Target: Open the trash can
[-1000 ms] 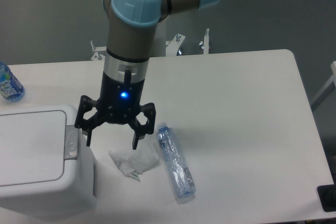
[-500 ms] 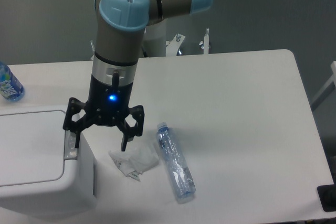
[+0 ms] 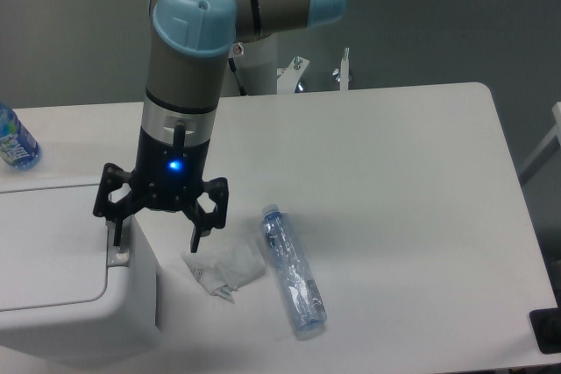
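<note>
The trash can [image 3: 61, 286] is a large white bin at the front left corner, its flat lid lying closed. A grey button strip [image 3: 117, 250] runs along its right rim. My gripper [image 3: 155, 244] hangs open above that right edge. Its left fingertip [image 3: 115, 239] is over the button strip; whether it touches cannot be told. Its right fingertip [image 3: 195, 244] hangs beyond the can, over the table.
Crumpled white paper [image 3: 224, 271] lies on the table just right of the can. An empty clear plastic bottle [image 3: 292, 271] lies beside it. Another bottle with a blue label [image 3: 15, 142] stands at the left edge.
The arm has carried the open gripper steadily to the left, from beside the can to over its right rim. The lid, paper and bottles have not moved.
</note>
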You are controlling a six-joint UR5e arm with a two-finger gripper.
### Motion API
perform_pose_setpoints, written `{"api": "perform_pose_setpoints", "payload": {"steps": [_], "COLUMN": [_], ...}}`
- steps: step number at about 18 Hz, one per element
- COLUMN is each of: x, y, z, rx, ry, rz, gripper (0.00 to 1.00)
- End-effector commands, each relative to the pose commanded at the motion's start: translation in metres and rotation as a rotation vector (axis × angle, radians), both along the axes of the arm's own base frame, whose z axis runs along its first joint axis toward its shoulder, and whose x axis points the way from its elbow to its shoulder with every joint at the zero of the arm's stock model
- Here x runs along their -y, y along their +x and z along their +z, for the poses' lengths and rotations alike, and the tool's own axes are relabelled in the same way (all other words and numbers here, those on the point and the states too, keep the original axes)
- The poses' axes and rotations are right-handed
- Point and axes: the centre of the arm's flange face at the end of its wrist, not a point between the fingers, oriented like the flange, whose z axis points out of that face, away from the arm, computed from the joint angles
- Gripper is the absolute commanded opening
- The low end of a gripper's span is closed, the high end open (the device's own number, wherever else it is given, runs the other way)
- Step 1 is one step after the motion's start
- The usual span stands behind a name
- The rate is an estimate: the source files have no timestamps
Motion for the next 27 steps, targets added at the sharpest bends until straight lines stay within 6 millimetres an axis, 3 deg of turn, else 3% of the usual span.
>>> {"api": "perform_pose_setpoints", "payload": {"steps": [19,23,27], "x": [-0.004,-0.002,0.026], "y": [-0.002,-0.012,-0.075], "z": [-0.004,0.039,0.089], "rx": [-0.006,-0.057,-0.139], "ry": [-0.006,0.059,0.129], "rz": [-0.009,0.004,0.095], "gripper": [1.0,1.0,1.0]}}
